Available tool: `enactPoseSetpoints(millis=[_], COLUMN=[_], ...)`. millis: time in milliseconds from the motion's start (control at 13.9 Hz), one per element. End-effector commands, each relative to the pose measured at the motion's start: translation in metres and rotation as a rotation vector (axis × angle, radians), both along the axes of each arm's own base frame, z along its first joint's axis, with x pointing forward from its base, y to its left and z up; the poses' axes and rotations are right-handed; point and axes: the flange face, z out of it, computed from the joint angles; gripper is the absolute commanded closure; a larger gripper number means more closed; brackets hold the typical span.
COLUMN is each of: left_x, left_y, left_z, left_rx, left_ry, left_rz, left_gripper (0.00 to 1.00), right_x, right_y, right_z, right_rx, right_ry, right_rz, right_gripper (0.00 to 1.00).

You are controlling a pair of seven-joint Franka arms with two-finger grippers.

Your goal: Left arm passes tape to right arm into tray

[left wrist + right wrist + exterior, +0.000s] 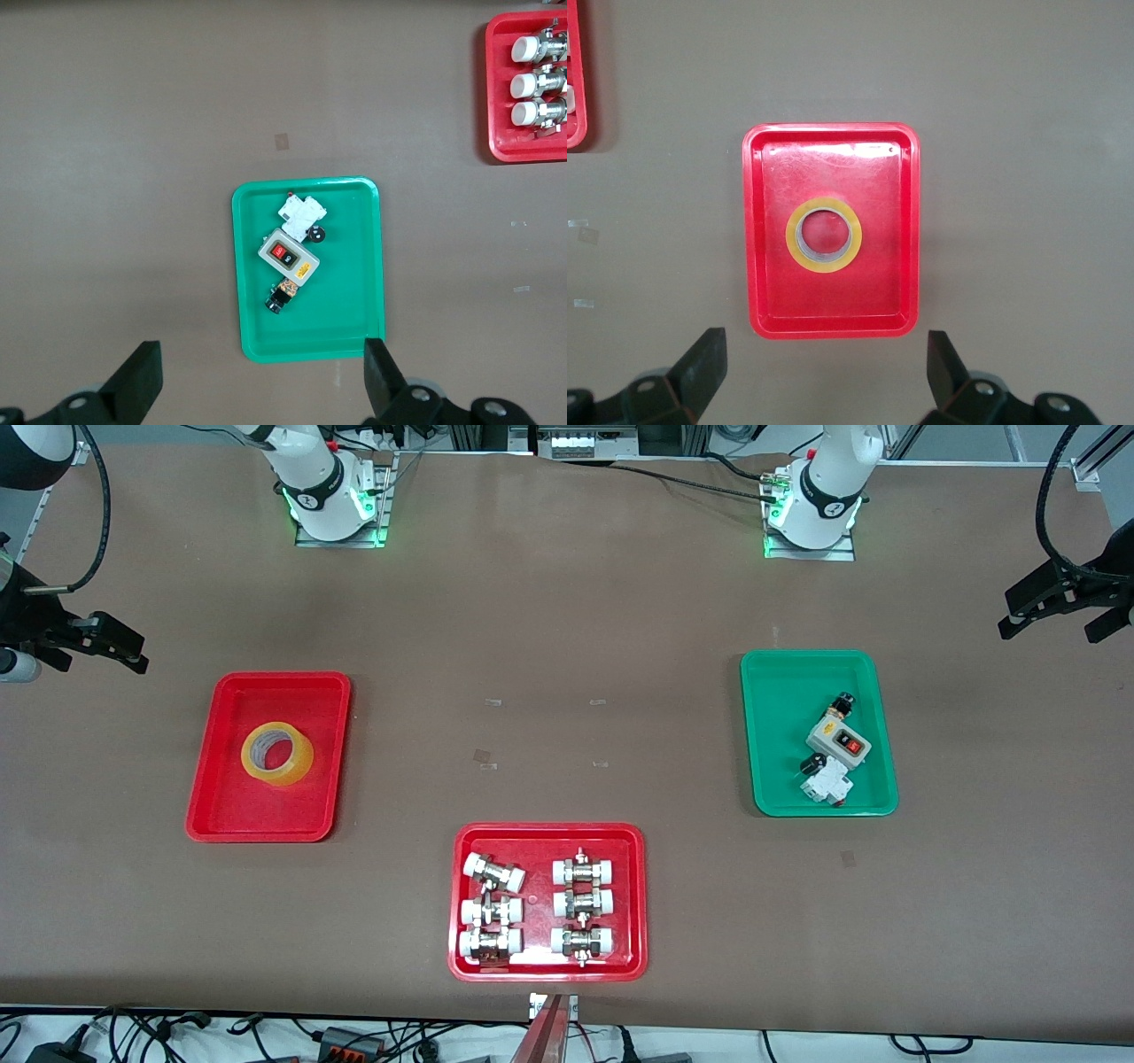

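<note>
A roll of yellow tape lies flat, core upward, inside the plain red tray toward the right arm's end of the brown bench. The roll sits roughly mid-tray, clear of the rim on every side, and nothing touches it.

Both arms are drawn back and wait high above the bench. The right end effector hangs at the bench's edge on the right arm's end, near the red tray but not over it in the front view; its own wrist view looks straight down on the tray and tape, with both black fingers spread wide and nothing between them. The left end effector hangs over the edge at the left arm's end; its fingers are likewise spread apart and hold nothing.

Below the left wrist camera lies a green tray holding a grey switch box with a red and a black button, a white breaker-like part and a small black-tipped component, possibly a knob or fuse holder; the view is too coarse to say.

Nearer the front camera, between the two trays, a wider red tray carries six white-capped metal fittings in two columns.
</note>
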Motion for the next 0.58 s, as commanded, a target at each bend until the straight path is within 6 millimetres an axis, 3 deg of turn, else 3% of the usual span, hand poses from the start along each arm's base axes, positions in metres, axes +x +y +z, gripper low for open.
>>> enactPoseSetpoints(millis=[0,504], left_x=[0.0028,0.007], left_y=[-0.0017,0.0], left_z=[0.0052,-0.0015], left_rx=[0.016,0.016], left_ry=[0.004,0.015], left_rz=[-0.008,-0.005], left_gripper=[0.0,0.0], right_x=[0.0002,0.001], right_y=[-0.0023,0.0046], right_z=[0.009,0.0088], right_rx=[0.005,0.034], right_ry=[-0.002,-0.004], right_rz=[0.005,0.012], right_gripper=[0.0,0.0])
